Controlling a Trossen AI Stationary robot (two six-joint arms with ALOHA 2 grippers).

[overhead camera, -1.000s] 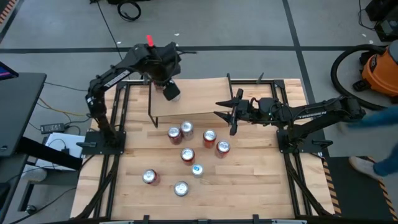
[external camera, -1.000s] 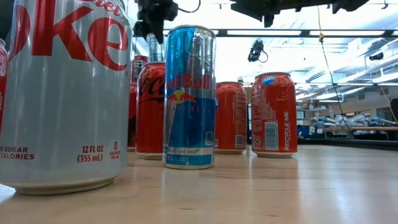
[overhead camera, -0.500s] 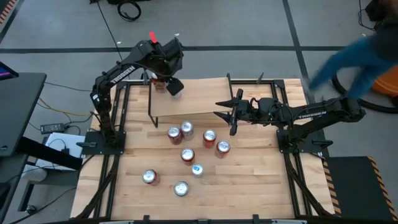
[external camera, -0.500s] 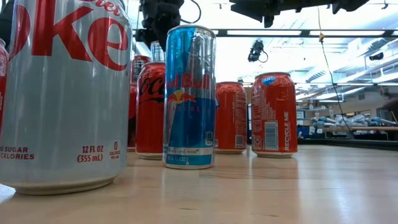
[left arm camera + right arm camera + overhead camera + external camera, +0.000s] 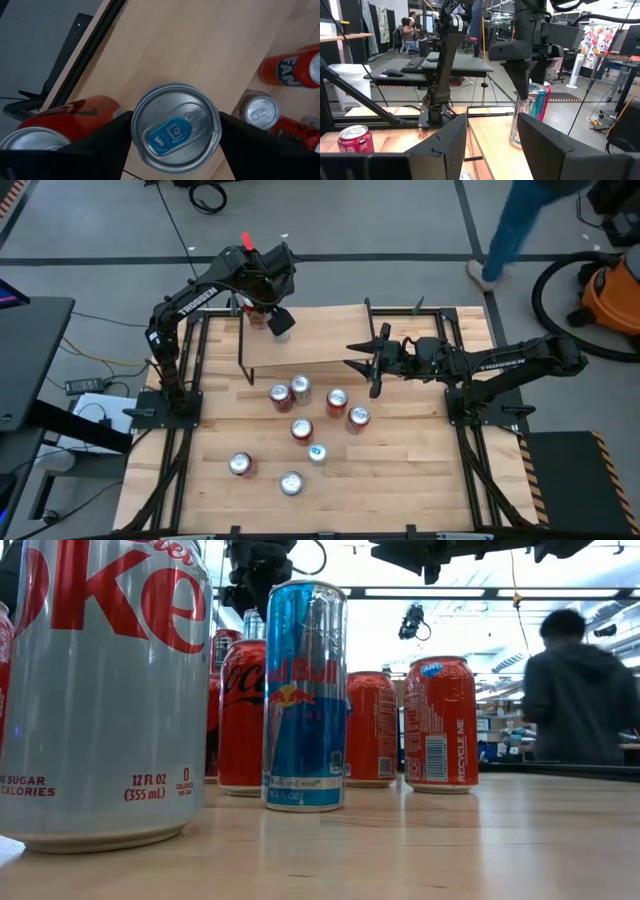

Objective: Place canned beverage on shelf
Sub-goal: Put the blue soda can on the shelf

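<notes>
The shelf (image 5: pixel 310 335) stands at the far side of the worktop (image 5: pixel 400 470), its light board raised on thin black legs; it serves as the landmark here. At the shelf's far left corner the left gripper (image 5: pixel 272 315) hangs over a slim can with a blue tab (image 5: pixel 176 127), which stands upright on the board; in the left wrist view the two dark fingers (image 5: pixel 107 145) flank the can's rim on either side, close against it, and whether they clamp it or have let go cannot be told; a red can (image 5: pixel 65 117) stands just beside the slim can on the board, nearer the shelf's left edge.

In the right wrist view the slim can (image 5: pixel 527 117) shows upright on the board under the other arm's gripper.

The right gripper (image 5: pixel 372 363) hovers just off the shelf's right end, pointing toward it, its fingers parted and holding nothing.

On the worktop in front of the shelf stand more cans: a cluster of red cans (image 5: pixel 290 392) near the shelf's front edge, a small blue-topped can (image 5: pixel 317 451) further forward, and two more (image 5: pixel 291 483) well apart from the shelf near the worktop's front; beyond the worktop a person (image 5: pixel 575 690) stands in the room.
</notes>
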